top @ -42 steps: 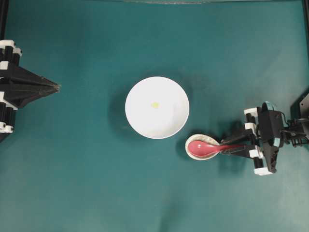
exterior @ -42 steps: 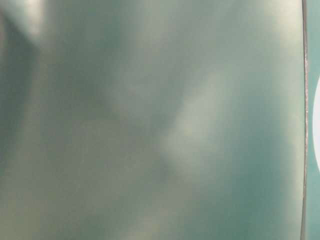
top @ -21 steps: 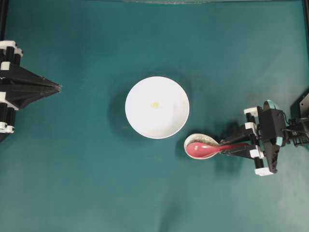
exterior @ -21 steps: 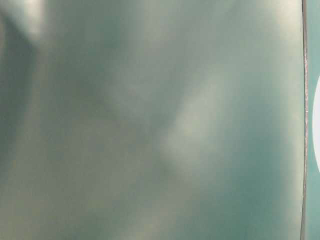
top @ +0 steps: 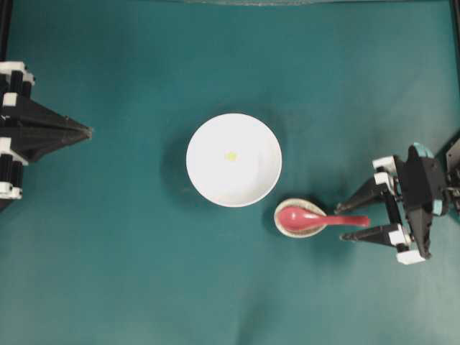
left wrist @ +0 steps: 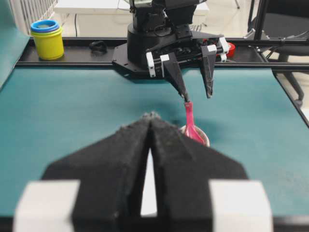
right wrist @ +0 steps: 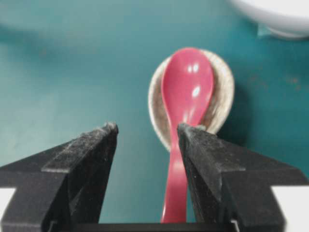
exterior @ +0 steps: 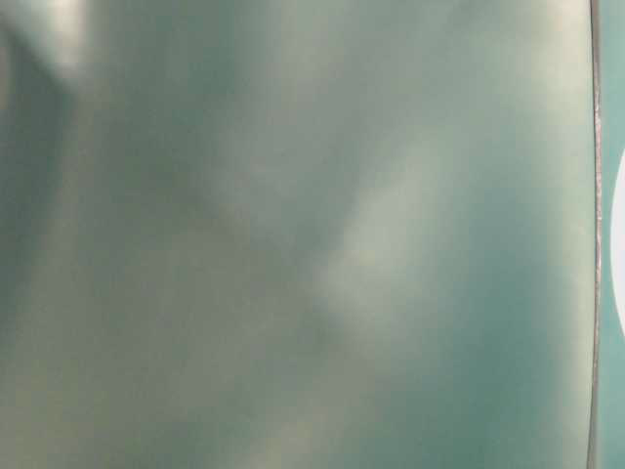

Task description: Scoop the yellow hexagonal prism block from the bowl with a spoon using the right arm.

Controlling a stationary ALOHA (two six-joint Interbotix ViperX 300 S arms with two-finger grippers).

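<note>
My right claw (top: 347, 223) stands spread around the glossy pink-red spoon's (top: 310, 218) handle, unclamped, its scoop propped in a speckled dish (top: 287, 227).

The table-level view is wholly blurred; only a sliver of my bowl (exterior: 619, 259) shows, cut at its right edge. My overhead view shows the bowl's interior.

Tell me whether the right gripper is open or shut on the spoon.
Open. The right gripper has its jaws spread wide, and the spoon handle lies between them with its scoop resting in the small speckled dish.
</note>
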